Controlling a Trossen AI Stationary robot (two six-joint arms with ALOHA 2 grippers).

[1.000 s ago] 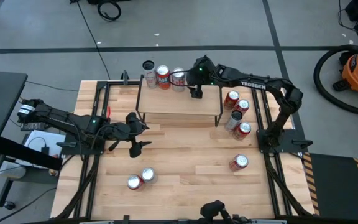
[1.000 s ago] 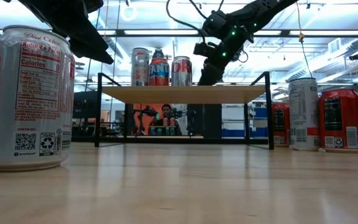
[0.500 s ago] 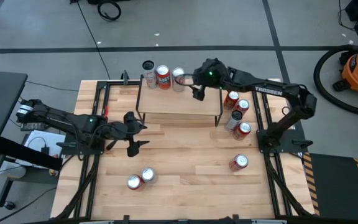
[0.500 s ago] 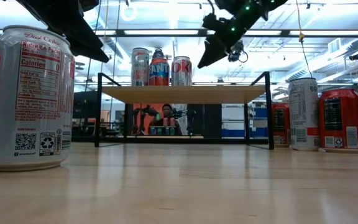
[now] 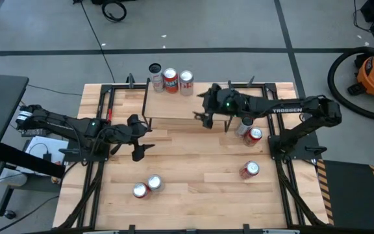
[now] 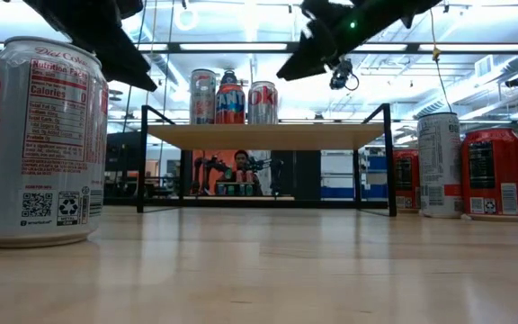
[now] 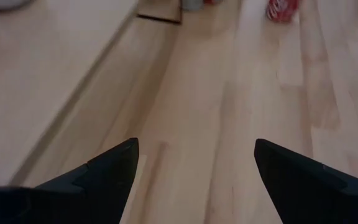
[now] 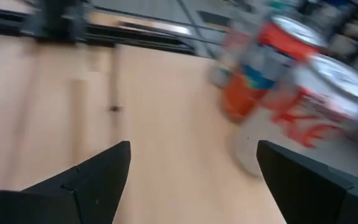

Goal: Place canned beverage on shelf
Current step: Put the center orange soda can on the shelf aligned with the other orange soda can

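- The shelf point(image 5: 186, 107) stands in the upper middle of the high view, on the table point(image 5: 193, 175).
- Three cans stand in a row at the shelf's far left corner: a silver can point(image 5: 155, 70), an orange can point(image 5: 170, 78) and a white can point(image 5: 186, 80).
- The rest of the shelf top is bare wood, with open room to the right of the row.
- In the low view the three cans stand upright on the shelf board point(image 6: 263, 135), close side by side.
- The right pincer point(image 5: 203, 107) hangs over the right part of the shelf, apart from the row of cans.
- Its two fingers are spread wide and it holds nothing. In the right wrist view mostly bare wood shows between the fingers point(image 8: 92, 177), with cans beyond them at the upper right.
- The left pincer point(image 5: 138, 138) waits over the table at the left of the high view, near the shelf's front left corner. Its fingers are also spread wide with nothing between them.
- To the right of the shelf, some cans point(image 5: 249, 130) stand close together near the table's right edge.
- One more red can point(image 5: 249, 169) stands alone farther down on the right.
- Two cans point(image 5: 147, 186) stand together at the lower left of the table.
- The middle of the table in front of the shelf is open wood.
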